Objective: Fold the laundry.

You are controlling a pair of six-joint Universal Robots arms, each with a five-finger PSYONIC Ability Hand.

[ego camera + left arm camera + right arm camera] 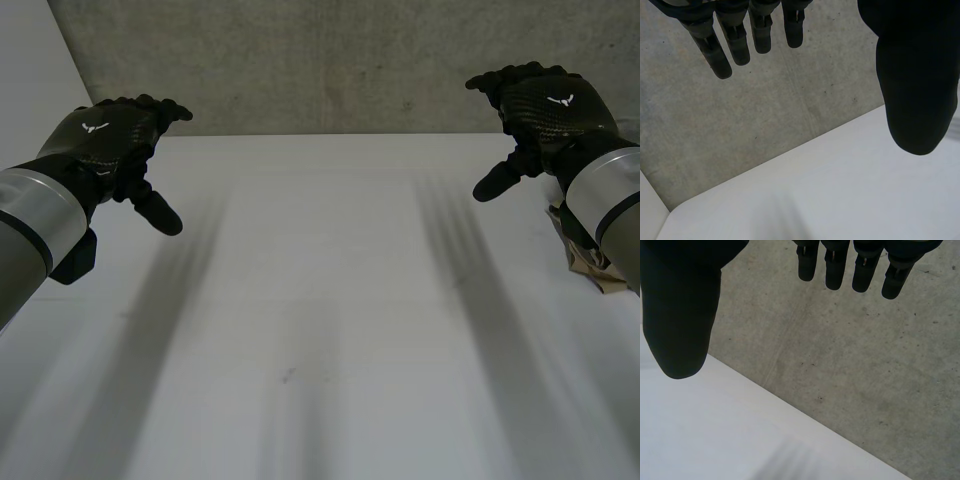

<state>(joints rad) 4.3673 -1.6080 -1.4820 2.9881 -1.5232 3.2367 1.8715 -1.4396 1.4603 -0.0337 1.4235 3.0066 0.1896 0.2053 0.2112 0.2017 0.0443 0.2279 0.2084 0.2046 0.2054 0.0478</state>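
Observation:
My left hand point(105, 145) hovers above the white table point(320, 330) at its far left, open and holding nothing. In the left wrist view its fingers point(735, 40) hang straight and the thumb point(917, 85) stands well apart from them. My right hand point(545, 110) hovers at the far right, open and empty too, with its fingers point(840, 267) straight and its thumb point(680, 315) spread away. A bit of tan cloth point(585, 255) lies at the table's right edge, mostly hidden behind my right forearm.
A grey concrete floor point(330, 65) runs beyond the table's far edge. A white panel point(35, 70) stands at the far left.

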